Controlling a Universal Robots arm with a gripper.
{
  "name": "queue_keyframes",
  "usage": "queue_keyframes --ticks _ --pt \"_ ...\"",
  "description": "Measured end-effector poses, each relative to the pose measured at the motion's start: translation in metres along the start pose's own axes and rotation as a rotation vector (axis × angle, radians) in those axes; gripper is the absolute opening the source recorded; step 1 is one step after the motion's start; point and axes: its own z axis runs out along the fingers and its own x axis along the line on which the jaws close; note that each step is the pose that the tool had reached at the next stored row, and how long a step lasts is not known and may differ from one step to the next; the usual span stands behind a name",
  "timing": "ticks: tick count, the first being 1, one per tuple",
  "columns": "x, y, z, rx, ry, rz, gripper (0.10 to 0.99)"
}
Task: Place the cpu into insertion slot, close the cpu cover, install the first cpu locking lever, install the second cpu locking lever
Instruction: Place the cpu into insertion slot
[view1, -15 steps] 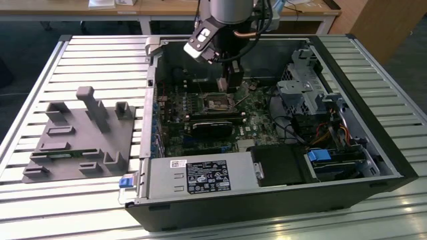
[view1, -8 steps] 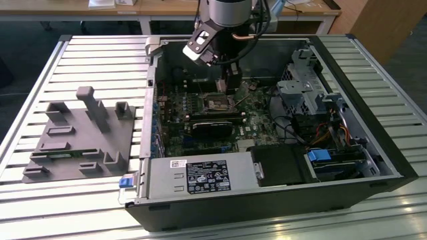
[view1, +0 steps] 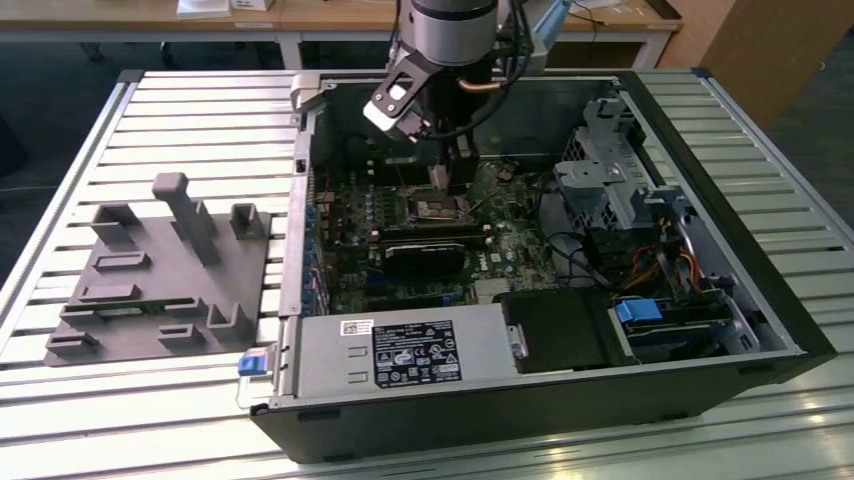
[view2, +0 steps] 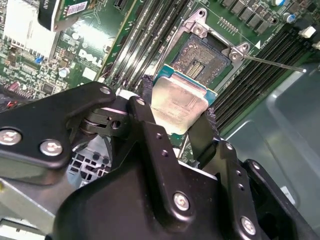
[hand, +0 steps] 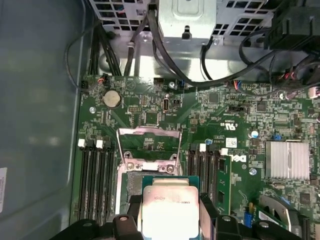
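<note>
My gripper (view2: 177, 114) is shut on the cpu (view2: 176, 105), a pale silver square chip with a green edge, pinched between two black fingers (view2: 146, 102). In the first wrist view the cpu (hand: 170, 202) hangs over the near edge of the insertion slot (hand: 131, 184) and hides part of it. The slot (view2: 200, 57) lies open just beyond the chip, its contact field bare. The cpu cover (hand: 149, 134), a silver frame, stands flipped up behind the slot. A thin metal lever (view2: 272, 63) sticks out beside it. In the exterior view the gripper (view1: 458, 165) hovers above the slot (view1: 434, 208).
Black memory slots (hand: 96, 180) flank the socket on both sides. A finned heatsink (hand: 286, 160) and cables (hand: 165, 45) lie nearby. The open case (view1: 721, 200) holds a grey power supply (view1: 400, 355) at the front. A grey fixture (view1: 160, 270) sits on the slatted table at the exterior view's left.
</note>
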Motion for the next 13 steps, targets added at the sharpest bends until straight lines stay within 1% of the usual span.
queue_keyframes --ticks 5,13 --pt "0.0 -0.0016 0.0061 0.0 -0.0013 0.008 0.537" --pt "0.0 -0.0024 0.008 0.0 -0.0024 0.007 0.537"
